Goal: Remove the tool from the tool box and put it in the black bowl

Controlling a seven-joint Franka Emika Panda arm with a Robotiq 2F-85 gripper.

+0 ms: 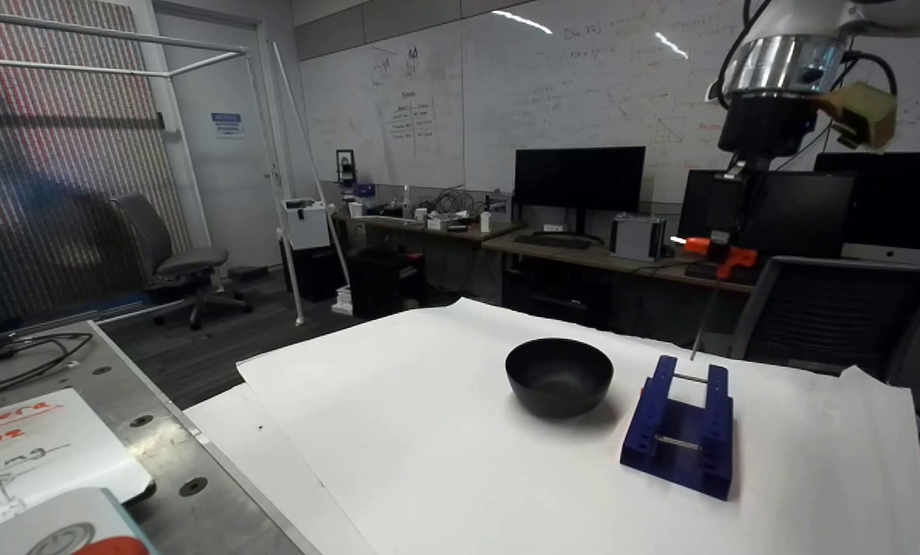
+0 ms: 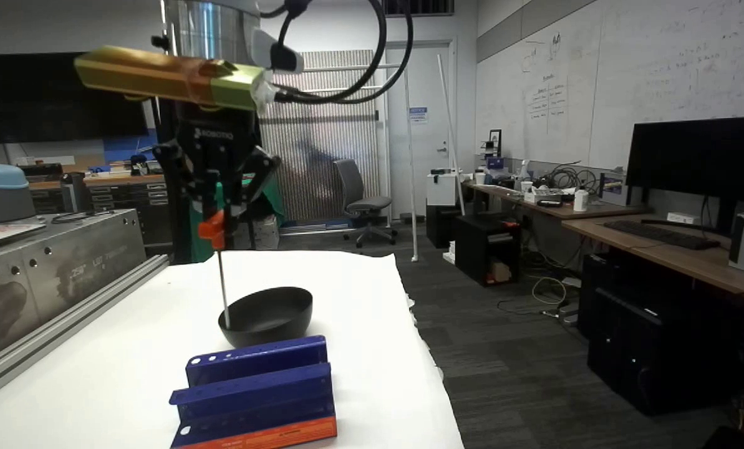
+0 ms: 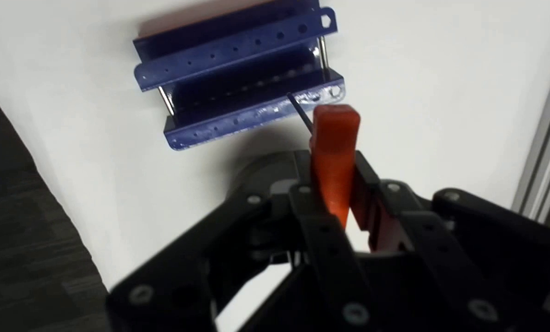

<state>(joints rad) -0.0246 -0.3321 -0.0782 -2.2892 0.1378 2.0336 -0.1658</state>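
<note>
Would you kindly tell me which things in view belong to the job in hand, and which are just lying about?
Belonging to the job:
orange T-handle tool, held aloft
gripper, holding that tool
blue tool rack
black bowl

Just standing or lying about:
computer keyboard
white bottle
grey office chair
computer monitor

The pincer (image 3: 334, 170) has the tool (image 3: 335, 133) by its red-orange handle, one finger snug on each side, thin shaft angling up-left. From this angle the shaft crosses the lower rail of the blue-purple tool box (image 3: 240, 76), can't tell how high above. Black bowl (image 3: 263, 168) is mostly hidden behind the pincer. White table (image 3: 440, 92) underneath, dark floor (image 3: 26, 221) lower left, metal strip (image 3: 546, 133) far right.
</note>
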